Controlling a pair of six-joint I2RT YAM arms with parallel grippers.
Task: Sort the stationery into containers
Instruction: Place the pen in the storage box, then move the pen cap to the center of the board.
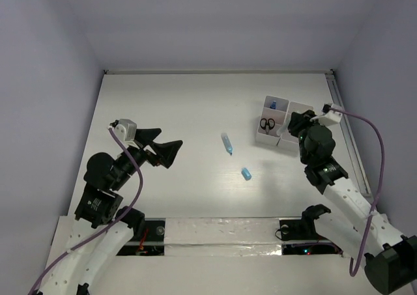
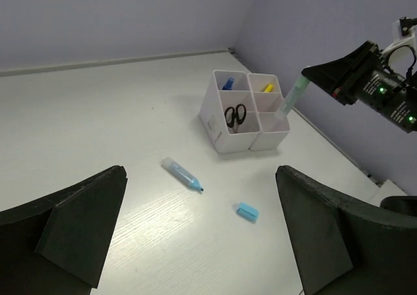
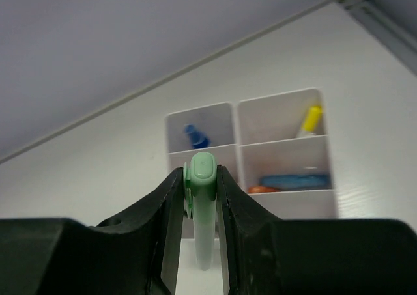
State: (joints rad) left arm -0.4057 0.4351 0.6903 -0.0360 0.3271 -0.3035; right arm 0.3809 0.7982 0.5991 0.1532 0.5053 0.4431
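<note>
The left arm bends up from its base and reaches over the desk [image 1: 182, 99]. The left claw [image 1: 161, 146] is turned toward the centre, its jaws spread wide with nothing between them. Ahead of that claw a blue marker [image 2: 184, 175] lies flat, and a small blue piece [image 2: 247, 211] lies nearer, toward its right finger. Farther ahead stand the containers [image 2: 218, 109], with scissors [image 2: 235, 115] upright in one. The right arm stretches forward, and the right claw [image 1: 294, 127] is clamped on a mint tube [image 3: 202, 204] pointing down at the compartment nearest it. Only the right wrist view shows blue and orange tubes [image 3: 287, 180] lying just beyond that claw. Behind them are a blue-capped bottle [image 3: 195, 137] and a yellow-tipped pen [image 3: 311, 120].
</note>
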